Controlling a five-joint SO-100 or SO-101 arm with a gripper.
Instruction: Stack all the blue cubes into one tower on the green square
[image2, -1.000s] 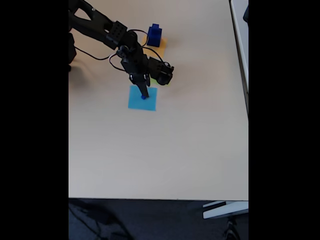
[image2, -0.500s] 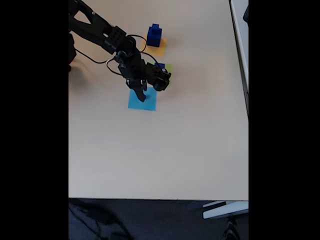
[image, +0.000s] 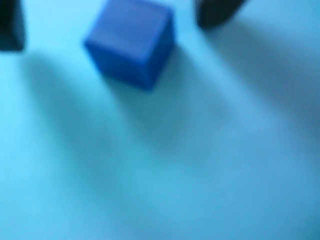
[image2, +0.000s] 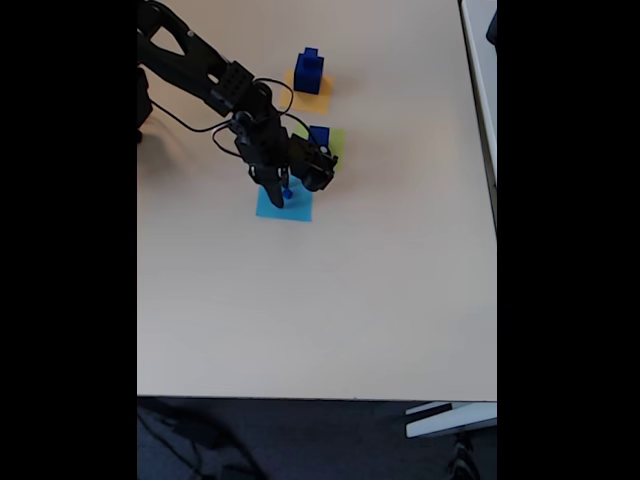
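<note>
In the wrist view, the fingers (image: 107, 22) are standing spread and released around the tiny blue cube (image: 131, 41), which is resting on the light blue square (image2: 284, 203), ready for grasping. Versus a second ago, the arm has shifted slightly lower, exposing a cube (image2: 320, 135) on the green square (image2: 337, 140); beyond, two stacked cubes (image2: 309, 70) are sitting on the orange-yellow square (image2: 316, 99).

Pale beige counter (image2: 330, 300) with three flat squares: orange-yellow (image2: 318, 100), green (image2: 336, 138), light blue (image2: 298, 208).
</note>
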